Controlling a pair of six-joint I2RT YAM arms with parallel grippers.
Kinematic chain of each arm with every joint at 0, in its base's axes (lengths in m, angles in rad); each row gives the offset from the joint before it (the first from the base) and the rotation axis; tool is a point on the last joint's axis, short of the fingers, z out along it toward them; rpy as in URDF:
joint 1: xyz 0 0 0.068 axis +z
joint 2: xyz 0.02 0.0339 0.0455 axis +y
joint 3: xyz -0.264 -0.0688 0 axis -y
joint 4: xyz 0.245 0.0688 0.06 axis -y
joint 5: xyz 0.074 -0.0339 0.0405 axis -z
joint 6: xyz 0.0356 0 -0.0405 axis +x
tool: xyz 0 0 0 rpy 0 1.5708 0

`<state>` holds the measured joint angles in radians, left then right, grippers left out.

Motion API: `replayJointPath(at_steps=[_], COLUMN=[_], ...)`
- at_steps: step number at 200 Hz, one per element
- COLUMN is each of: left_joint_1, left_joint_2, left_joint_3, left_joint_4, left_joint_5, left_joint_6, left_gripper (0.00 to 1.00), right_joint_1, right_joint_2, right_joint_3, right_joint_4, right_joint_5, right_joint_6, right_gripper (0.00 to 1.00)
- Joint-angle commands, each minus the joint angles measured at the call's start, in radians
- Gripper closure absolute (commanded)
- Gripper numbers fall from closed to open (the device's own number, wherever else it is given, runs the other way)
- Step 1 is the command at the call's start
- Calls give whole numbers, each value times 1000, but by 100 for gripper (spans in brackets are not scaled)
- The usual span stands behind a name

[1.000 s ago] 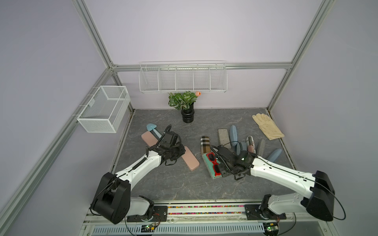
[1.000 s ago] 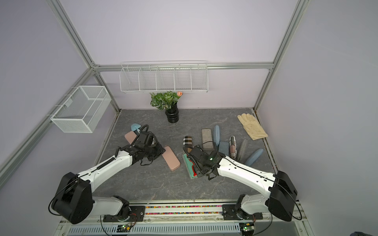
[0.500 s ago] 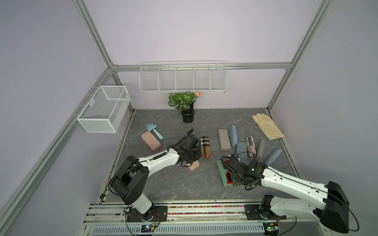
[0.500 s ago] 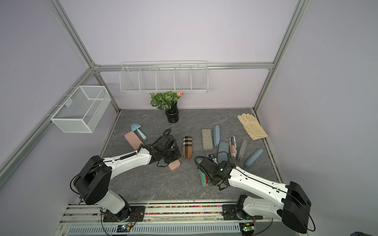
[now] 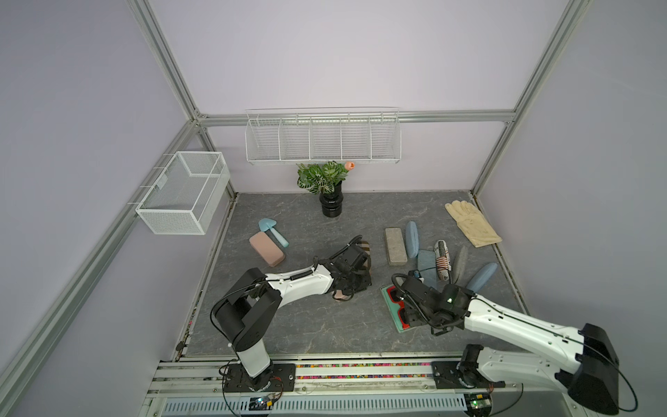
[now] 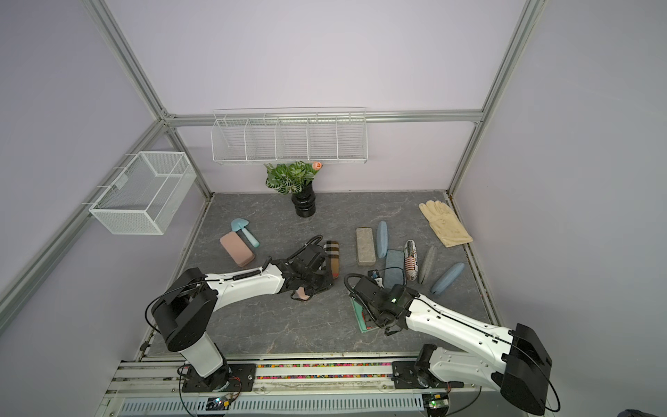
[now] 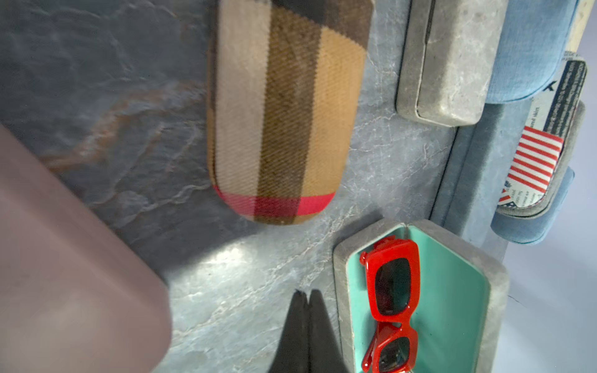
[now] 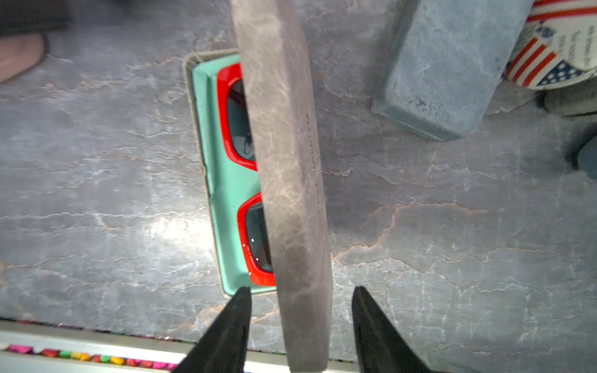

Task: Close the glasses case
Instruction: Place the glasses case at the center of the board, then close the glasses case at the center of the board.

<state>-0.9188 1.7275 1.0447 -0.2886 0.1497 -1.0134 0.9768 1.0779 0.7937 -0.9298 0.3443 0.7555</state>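
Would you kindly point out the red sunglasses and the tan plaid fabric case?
Red sunglasses point(image 7: 392, 287): left wrist view, on a dark lens.
Tan plaid fabric case point(image 7: 284, 113): left wrist view, mid-body.

On the flag-print case point(image 7: 542, 145) I can read a large "K" and what looks like "skin". Its smaller print is too blurred for me to read.

We have the sunglasses point(image 7: 392, 290) lying in the glasses case point(image 7: 499, 290), front right of the table point(image 5: 288, 325). A row of cases point(image 5: 442, 260) sits behind it; glove point(image 5: 471, 224) back right, plant point(image 5: 325, 178) back centre.
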Motion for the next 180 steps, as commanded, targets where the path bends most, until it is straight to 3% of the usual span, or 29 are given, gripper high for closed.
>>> replayJointPath(at_steps=[1, 15, 35, 59, 107, 180], left_joint_1=[-49, -74, -102, -128, -175, -199], left_joint_2=[34, 54, 70, 70, 69, 86], left_joint_3=[54, 67, 65, 44, 37, 32], left_joint_4=[-9, -9, 0, 0, -41, -73], left_joint_5=[-13, -16, -23, -45, -82, -107], left_joint_6=[-7, -10, -24, -42, -49, -62], left_gripper=[100, 100, 100, 100, 100, 100], right_joint_1=[4, -3, -37, -97, -190, -213], right_joint_2=[-58, -76, -77, -59, -70, 6], right_joint_3=[71, 113, 126, 98, 4, -27], right_joint_4=[-98, -147, -188, -189, -89, 22], right_joint_5=[-4, 16, 32, 30, -35, -102], right_joint_6=[-11, -18, -31, -46, -83, -123], right_gripper=[41, 44, 72, 86, 89, 87])
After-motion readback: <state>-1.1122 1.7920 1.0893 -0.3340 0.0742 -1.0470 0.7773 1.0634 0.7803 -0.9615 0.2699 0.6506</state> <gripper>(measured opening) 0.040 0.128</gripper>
